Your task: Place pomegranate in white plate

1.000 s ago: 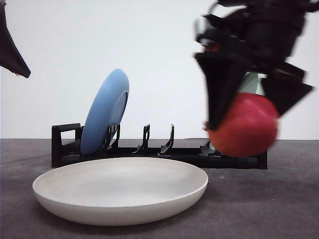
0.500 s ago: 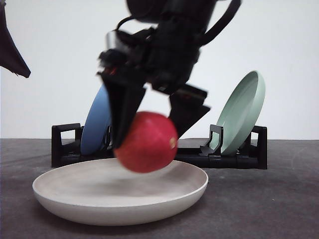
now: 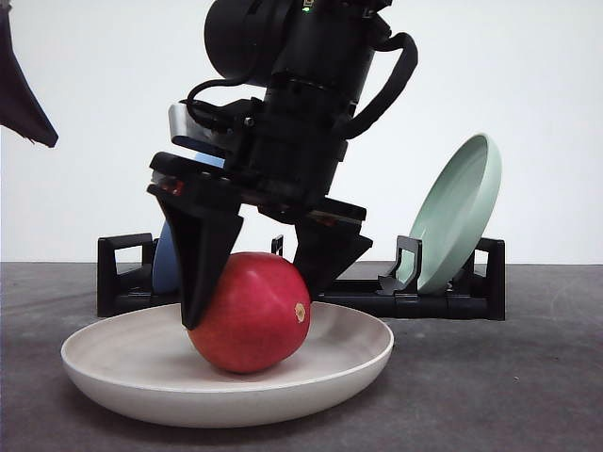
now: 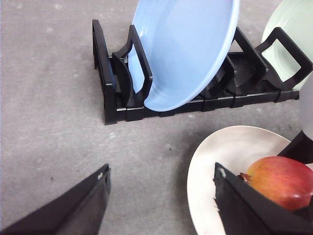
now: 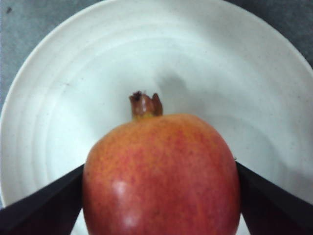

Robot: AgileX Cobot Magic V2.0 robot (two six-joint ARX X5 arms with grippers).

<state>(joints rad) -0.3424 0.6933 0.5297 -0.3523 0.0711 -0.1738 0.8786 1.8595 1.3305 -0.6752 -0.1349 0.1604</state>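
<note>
Front view, going L to R. Far upper left: the left gripper (image 3: 21,94), a dark pointed finger tip up in the air, well apart from everything else. In the left wrist view its two fingers (image 4: 73,208) sit wide apart with bare grey counter (image 4: 49,122) between them, nothing held.

Far side of the counter: a black dish rack (image 3: 127,273) runs left to right. A blue plate (image 4: 183,49) stands on edge in the rack's left slots, leaning; in the front view it's mostly hidden behind the arm. A pale green plate (image 3: 457,212) stands tilted at the rack's right end.

Near centre-left: the white plate (image 3: 104,363), wide, shallow, raised rim, flat on the counter in front of the rack. The pomegranate (image 3: 250,313) rests inside it, touching the plate floor, approx. mid-plate. Fruit is red w/ orange-yellow blush; a small tan scar faces right in the front view, and the right wrist view shows a brown dried crown (image 5: 145,104) at its end.

The right gripper (image 3: 256,281) comes down from above, black, w/ one finger against the fruit's left side and the other against its upper right: clamped on the pomegranate. In the right wrist view both fingers (image 5: 41,203) press the fruit's flanks over the plate.
</note>
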